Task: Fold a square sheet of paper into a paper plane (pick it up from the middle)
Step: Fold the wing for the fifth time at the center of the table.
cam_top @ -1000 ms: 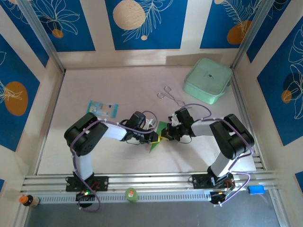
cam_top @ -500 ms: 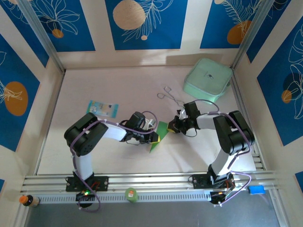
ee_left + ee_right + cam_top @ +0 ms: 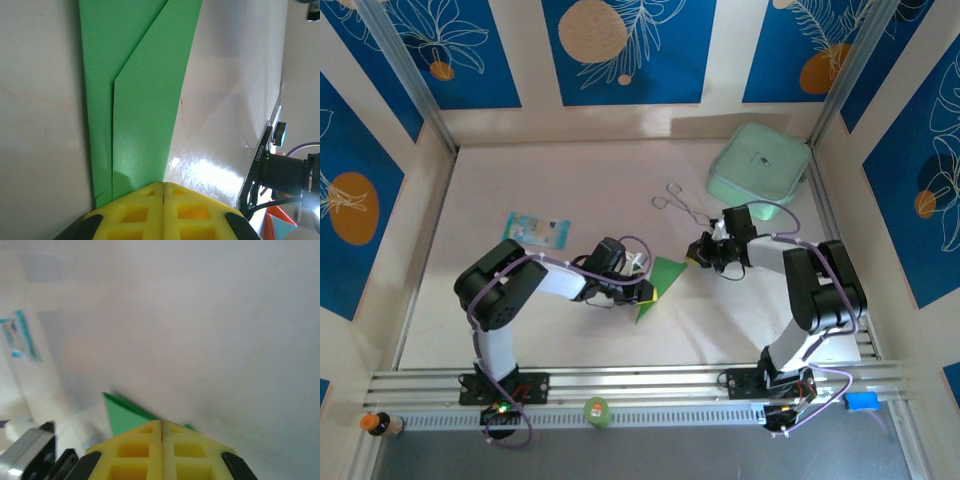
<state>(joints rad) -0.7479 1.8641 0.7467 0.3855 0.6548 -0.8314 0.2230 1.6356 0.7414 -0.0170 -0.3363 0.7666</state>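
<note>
Blue leaf-print walls enclosed a white table (image 3: 520, 320); the landmark taken was the pale mint box (image 3: 758, 170) at its far right. Square sheet of paper (image 3: 658, 283), bright green and already creased into a narrow triangular shape with one flap laid over, lay flat well to the near-left of the box. Left gripper (image 3: 646, 291) sat on the sheet's side away from the box, fingers fully closed, tips pressed on its edge: pinning, not pinching, as best judged. Right gripper (image 3: 698, 256) hung between box and sheet, just off the sheet's box-side corner, fingers closed on nothing. Step judged mid-fold. The next move would call for the right tips to catch a free edge while the left pinned the sheet.
</note>
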